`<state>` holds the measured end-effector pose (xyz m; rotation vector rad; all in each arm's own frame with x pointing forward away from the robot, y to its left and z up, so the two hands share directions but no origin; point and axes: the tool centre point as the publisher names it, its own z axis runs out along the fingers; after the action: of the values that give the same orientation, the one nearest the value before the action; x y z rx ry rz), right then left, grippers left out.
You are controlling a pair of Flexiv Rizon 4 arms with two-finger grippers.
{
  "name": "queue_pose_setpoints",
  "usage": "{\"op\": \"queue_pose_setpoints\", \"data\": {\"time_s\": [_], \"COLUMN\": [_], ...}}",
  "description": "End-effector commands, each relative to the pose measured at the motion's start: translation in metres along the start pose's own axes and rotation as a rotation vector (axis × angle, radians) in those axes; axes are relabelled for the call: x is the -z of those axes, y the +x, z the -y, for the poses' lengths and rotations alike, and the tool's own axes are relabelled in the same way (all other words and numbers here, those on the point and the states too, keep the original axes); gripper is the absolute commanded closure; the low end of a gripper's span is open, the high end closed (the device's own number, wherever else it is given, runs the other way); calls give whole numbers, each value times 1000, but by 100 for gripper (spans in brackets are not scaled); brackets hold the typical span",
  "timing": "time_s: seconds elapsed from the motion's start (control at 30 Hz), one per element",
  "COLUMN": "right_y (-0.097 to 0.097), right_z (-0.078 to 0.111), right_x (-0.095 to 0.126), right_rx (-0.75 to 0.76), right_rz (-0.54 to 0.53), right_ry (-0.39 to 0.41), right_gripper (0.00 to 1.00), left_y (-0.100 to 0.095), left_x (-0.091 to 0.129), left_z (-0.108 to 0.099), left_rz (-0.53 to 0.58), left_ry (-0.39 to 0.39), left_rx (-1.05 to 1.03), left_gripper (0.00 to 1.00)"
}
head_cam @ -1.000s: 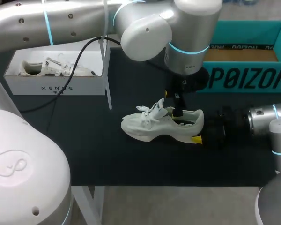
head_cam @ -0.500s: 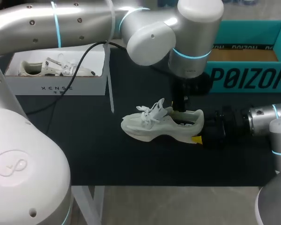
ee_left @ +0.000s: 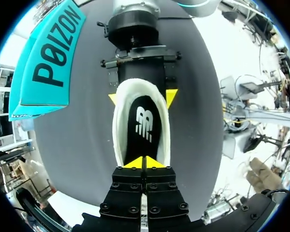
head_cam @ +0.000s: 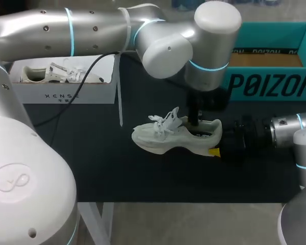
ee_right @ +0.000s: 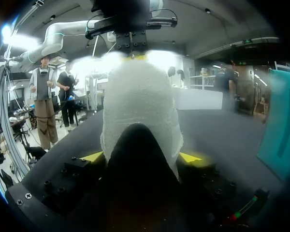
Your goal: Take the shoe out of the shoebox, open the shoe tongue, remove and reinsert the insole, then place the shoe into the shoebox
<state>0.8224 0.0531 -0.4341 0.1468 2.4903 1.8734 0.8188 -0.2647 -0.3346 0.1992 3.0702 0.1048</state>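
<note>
A white shoe point(head_cam: 168, 137) stands upright on the black mat, toe toward the left. My left gripper point(head_cam: 193, 121) reaches down into its opening. In the left wrist view its tips point(ee_left: 145, 163) are pressed together, shut above the near end of the black insole point(ee_left: 142, 126). My right gripper point(head_cam: 217, 145) comes in from the right and is shut on the shoe's heel point(ee_right: 140, 101), one yellow tip on each side point(ee_right: 141, 157). The left wrist view shows those same tips flanking the heel point(ee_left: 142, 96). The teal shoebox point(head_cam: 268, 84) stands at the back right.
A white box point(head_cam: 61, 92) holding another pale shoe point(head_cam: 56, 74) stands at the back left. A black cable point(head_cam: 66, 102) hangs from my left arm across the mat. Bare mat lies in front of the shoe toward the table's front edge.
My left gripper's fingers have closed inside the shoe opening, and the left arm has shifted slightly. The shoe and my right gripper have stayed in place.
</note>
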Motion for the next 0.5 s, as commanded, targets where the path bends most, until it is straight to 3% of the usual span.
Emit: {"op": "queue_pose_setpoints", "data": {"time_s": [0.03, 0.5], "right_y": [0, 0], "right_z": [3, 3], "right_x": [-3, -3], "right_rx": [-1, -1], "right_rz": [2, 2], "right_ry": [1, 1], "right_gripper": [100, 100], "left_y": [6, 30], "left_x": [-10, -32], "left_z": [2, 8], "left_rz": [-5, -43], "left_ry": [-10, -29], "left_rx": [-12, -66], "left_gripper": [100, 100]}}
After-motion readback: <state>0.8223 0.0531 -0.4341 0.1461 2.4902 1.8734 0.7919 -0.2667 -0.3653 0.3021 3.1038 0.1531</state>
